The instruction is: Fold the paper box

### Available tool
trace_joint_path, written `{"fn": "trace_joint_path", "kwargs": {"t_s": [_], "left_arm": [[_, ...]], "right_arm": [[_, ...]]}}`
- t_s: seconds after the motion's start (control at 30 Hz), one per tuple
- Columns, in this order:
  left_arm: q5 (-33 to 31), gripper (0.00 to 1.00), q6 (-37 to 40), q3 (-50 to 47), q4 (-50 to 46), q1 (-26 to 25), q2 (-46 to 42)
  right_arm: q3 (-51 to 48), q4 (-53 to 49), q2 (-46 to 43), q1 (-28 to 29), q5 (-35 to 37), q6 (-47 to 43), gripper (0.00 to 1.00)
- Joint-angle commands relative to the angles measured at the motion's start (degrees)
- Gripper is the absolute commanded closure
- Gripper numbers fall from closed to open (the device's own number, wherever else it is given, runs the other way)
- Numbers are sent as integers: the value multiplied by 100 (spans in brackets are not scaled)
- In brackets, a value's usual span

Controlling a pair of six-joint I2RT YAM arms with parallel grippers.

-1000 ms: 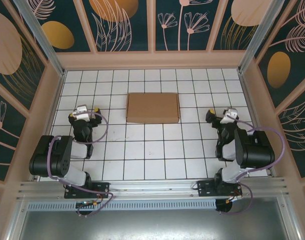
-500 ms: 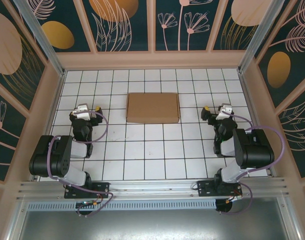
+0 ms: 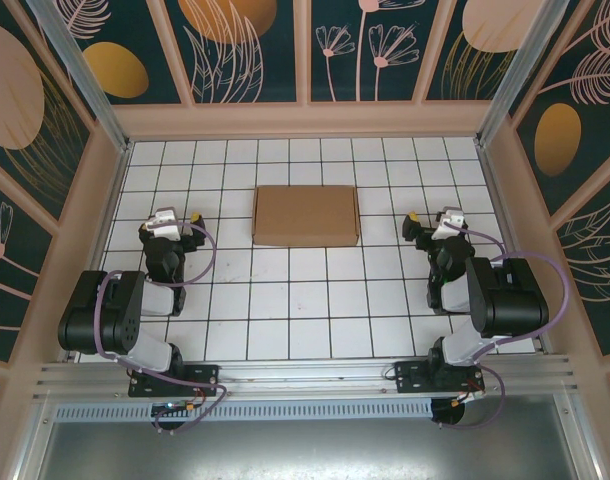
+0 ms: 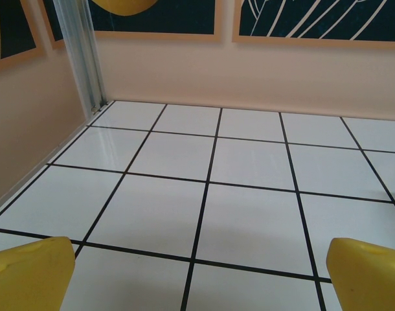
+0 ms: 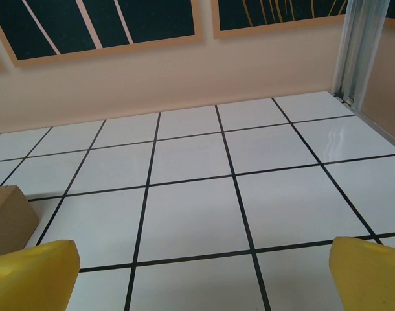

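The paper box (image 3: 306,215) lies as a compact flat brown rectangle on the white tiled floor, a little behind the middle. One of its corners (image 5: 10,217) shows at the left edge of the right wrist view. My left gripper (image 3: 175,222) hovers at the left, well apart from the box, and its yellow fingertips (image 4: 29,272) stand wide apart with bare tiles between them. My right gripper (image 3: 430,225) sits at the right, turned slightly toward the box, open, with its yellow fingertips (image 5: 369,272) spread over bare tiles.
Pale walls (image 3: 305,120) with dark floral panels enclose the floor (image 3: 305,300) on three sides. A metal post (image 4: 84,52) stands in the far left corner, another (image 5: 359,45) in the far right. The arm bases (image 3: 170,375) sit along the near rail.
My right gripper shifted left toward the box between one second and half a second ago, then held still. The left arm and the box have not moved.
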Motion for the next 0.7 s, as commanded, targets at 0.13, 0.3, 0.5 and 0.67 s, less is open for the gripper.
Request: {"fn": "trace_joint_path", "kwargs": {"t_s": [0.13,0.3,0.5,0.67], "left_arm": [[102,1,-72,8,245,36,-22],[102,1,-71,8,239,34,-22],[106,1,-76,8,243,36,-19],[110,1,-81,55,165,38,-9]], "right_arm": [[-6,52,-61,3,97,-56,1],[-6,50,-62,4,97,-56,1],[-1,56,-63,11,105,-62,1],[-5,59,-61,11,106,-60,1]]}}
